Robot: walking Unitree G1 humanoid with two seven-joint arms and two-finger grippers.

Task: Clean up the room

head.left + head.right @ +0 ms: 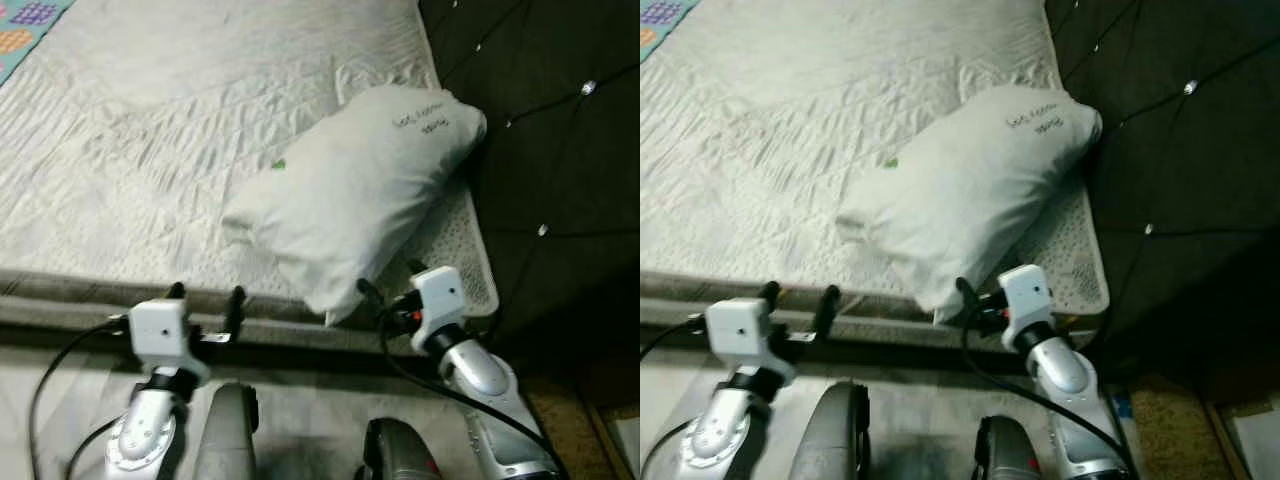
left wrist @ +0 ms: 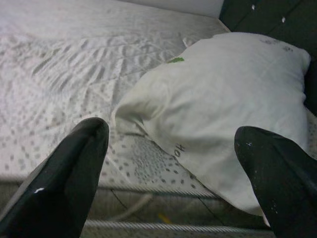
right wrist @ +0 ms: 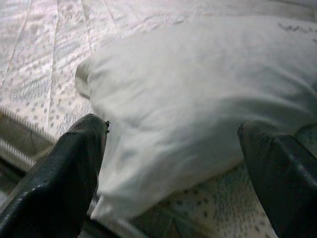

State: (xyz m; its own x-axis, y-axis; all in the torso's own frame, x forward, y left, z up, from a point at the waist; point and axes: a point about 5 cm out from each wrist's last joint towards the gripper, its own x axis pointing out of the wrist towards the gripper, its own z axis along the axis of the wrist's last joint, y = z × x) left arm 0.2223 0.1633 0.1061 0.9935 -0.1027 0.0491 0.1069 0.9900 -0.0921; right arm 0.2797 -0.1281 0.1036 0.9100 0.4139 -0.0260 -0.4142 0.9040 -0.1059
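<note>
Left eye view: white pillow (image 1: 350, 195) on the mattress (image 1: 150, 150) by the dark headboard (image 1: 560, 150).
Left gripper (image 1: 205, 300) and right gripper (image 1: 385, 300) hover at the near edge, fingers spread, empty.

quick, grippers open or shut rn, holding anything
Left gripper: open, empty, at the mattress edge.
Right gripper: open, empty, by the pillow.

Dim, soft focus, grainy, dark right side
</note>
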